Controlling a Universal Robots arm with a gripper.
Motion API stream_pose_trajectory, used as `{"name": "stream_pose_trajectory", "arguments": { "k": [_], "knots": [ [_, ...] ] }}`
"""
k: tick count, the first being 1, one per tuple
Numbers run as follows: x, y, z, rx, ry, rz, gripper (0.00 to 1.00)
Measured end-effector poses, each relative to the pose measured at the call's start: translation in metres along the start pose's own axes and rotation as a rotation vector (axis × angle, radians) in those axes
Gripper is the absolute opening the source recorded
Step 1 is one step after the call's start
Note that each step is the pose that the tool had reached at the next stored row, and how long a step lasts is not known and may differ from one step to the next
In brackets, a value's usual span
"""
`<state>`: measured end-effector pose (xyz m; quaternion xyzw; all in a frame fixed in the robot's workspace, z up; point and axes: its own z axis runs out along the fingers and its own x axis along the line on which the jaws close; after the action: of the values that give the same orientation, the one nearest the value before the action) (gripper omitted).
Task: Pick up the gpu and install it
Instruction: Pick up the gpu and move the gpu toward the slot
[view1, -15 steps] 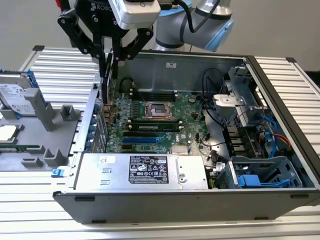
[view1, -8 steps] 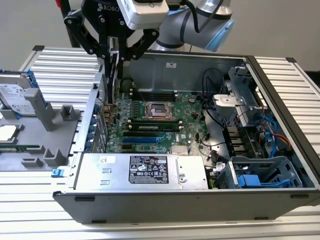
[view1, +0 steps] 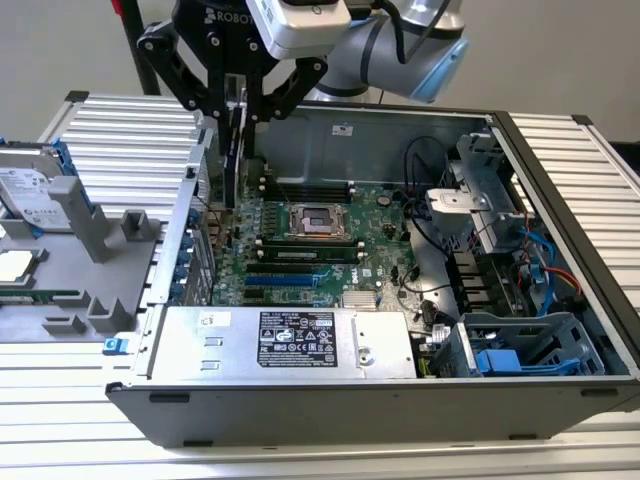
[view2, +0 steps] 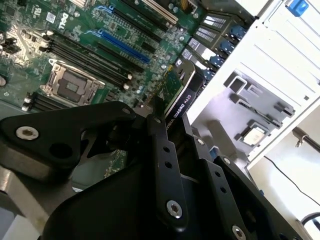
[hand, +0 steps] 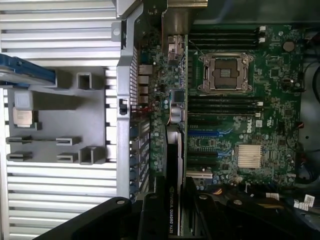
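Black hand clamped on gpu, edge-on over motherboard; card's gripped end hidden inside hand.

Black gpu, green motherboard, grey tray

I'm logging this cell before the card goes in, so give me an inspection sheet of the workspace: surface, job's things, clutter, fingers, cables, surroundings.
Surface: ribbed metal table carrying an open computer case.
Job's things: the gpu is held edge-on over the motherboard, towards the exterior view's left end of the case; it does not look seated yet.
Clutter: grey fixture tray beside the case, bearing a hard drive and a processor chip.
Grippers: the gripper has its fingers shut on the gpu.
Cables: black, blue and red leads lie inside the case at the exterior view's right, away from the card.
Surroundings: pale wall behind; a red-and-black pole stands by the table.
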<state>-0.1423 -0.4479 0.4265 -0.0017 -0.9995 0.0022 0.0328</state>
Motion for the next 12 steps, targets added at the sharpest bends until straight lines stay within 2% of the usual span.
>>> {"name": "stream_pose_trajectory", "arguments": {
  "k": [12],
  "knots": [
    [-0.0007, 0.0, -0.0001, 0.0001, -0.0001, 0.0, 0.0]
  ]
}}
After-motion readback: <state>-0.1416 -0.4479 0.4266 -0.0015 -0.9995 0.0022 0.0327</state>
